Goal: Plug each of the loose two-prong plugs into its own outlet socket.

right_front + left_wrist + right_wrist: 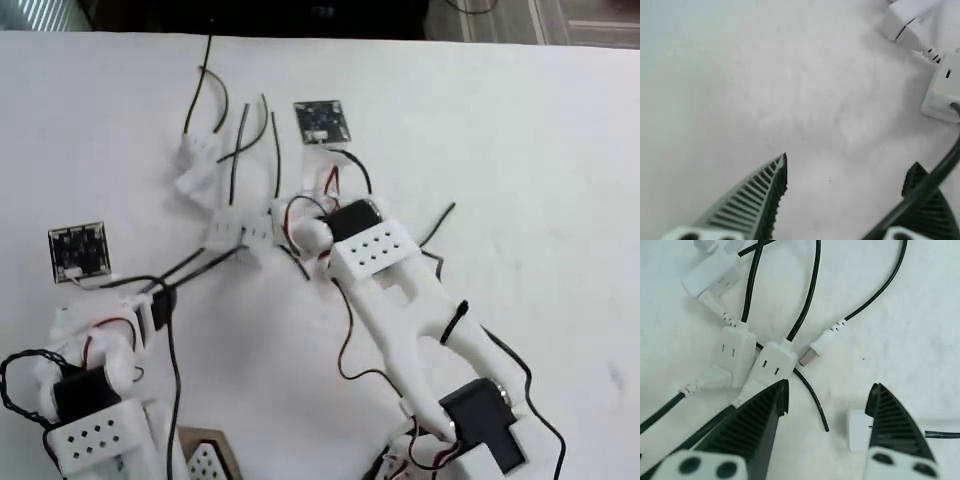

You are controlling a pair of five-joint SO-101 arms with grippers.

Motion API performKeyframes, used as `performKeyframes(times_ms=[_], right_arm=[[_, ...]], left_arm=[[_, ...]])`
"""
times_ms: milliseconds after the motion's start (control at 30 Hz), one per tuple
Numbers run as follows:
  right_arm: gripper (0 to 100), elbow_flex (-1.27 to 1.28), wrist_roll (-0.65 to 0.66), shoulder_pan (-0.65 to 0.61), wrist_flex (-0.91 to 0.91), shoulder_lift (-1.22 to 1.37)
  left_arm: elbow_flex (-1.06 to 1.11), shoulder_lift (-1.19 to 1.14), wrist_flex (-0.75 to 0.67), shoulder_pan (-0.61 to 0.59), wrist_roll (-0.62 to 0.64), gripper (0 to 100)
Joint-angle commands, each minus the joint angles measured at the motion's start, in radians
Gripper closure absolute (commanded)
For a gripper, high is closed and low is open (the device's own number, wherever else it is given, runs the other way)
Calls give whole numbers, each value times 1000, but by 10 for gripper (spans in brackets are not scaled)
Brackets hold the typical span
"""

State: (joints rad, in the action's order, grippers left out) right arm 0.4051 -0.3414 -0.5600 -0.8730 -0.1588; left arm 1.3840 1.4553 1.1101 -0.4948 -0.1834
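Two white outlet sockets (pixel 240 230) lie side by side mid-table, their slots facing up (pixel 732 352) (pixel 772 362). A small loose two-prong plug (pixel 812 351) on a black cord lies just beside them. Another white plug (pixel 860 430) lies by one finger of my right gripper (pixel 830 390), which hangs open just above the table, close to the sockets (pixel 295 205). Two more white plugs (pixel 195 165) lie farther back. My left gripper (pixel 850 165) is open and low over bare table near the front left (pixel 158 300), with a black cable (pixel 925 190) crossing one finger and a socket (pixel 942 92) ahead.
Black cords (pixel 240 140) fan out from the sockets and plugs across the middle. Two small dark square boards (pixel 322 120) (pixel 78 250) are mounted on my wrists. The right side is bare.
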Motion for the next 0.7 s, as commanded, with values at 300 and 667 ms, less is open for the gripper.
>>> performKeyframes(times_ms=[300, 667], right_arm=[[752, -249, -186, -30, 99, 344], [752, -359, -338, 7, 101, 519]], left_arm=[[-3, 12, -20, -12, 3, 642], [-3, 12, -20, -12, 3, 642]])
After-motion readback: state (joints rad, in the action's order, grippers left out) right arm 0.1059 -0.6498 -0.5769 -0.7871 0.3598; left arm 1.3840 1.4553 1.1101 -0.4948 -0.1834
